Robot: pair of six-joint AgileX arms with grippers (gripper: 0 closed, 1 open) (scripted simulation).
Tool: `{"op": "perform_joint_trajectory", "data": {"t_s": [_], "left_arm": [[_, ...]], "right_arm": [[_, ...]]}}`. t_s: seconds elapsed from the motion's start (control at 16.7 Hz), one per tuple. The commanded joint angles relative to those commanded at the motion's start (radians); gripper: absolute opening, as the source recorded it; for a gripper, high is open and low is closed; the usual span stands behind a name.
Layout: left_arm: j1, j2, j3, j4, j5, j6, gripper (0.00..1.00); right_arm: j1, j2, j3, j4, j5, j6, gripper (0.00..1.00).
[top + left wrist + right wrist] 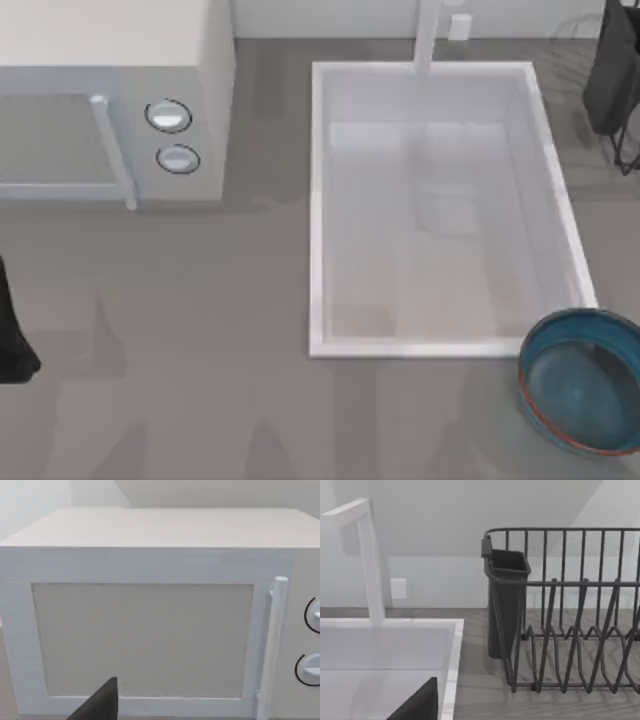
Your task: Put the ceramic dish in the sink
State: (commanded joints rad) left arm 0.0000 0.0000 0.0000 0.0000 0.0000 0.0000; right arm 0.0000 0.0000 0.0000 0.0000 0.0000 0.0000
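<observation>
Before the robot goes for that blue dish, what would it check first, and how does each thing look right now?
1. Ceramic dish upright on the table: ok, just off the sink's near right corner.
2. Sink basin free to receive it: ok.
3. Dish not yet held: ok, nothing touches it.
4. Faucet post away from the drop spot: ok, at the far rim.
5. Dish rack clear of the dish: ok, at the far right.
6. Either tool open and ready: cannot tell.

Teal dish, reddish rim; white sink; rack seemingly dark grey.
</observation>
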Motion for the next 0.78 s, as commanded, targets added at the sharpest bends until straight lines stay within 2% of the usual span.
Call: {"op": "perform_joint_trajectory", "data": {"t_s": [0.18,0.36,0.78], "left_arm": [[0.0,0.0,0.0,0.0,0.0,0.0,1.0],[0.0,0.0,0.0,0.0,0.0,0.0,1.0],[0.0,0.0,0.0,0.0,0.0,0.0,1.0]], "right_arm": [[0.002,0.013,0.012,-0.013,-0.001,0.002,1.0],[0.016,0.109,0.103,-0.108,-0.001,0.015,1.0],[0.068,0.664,0.496,-0.566,0.005,0.072,1.0]]}}
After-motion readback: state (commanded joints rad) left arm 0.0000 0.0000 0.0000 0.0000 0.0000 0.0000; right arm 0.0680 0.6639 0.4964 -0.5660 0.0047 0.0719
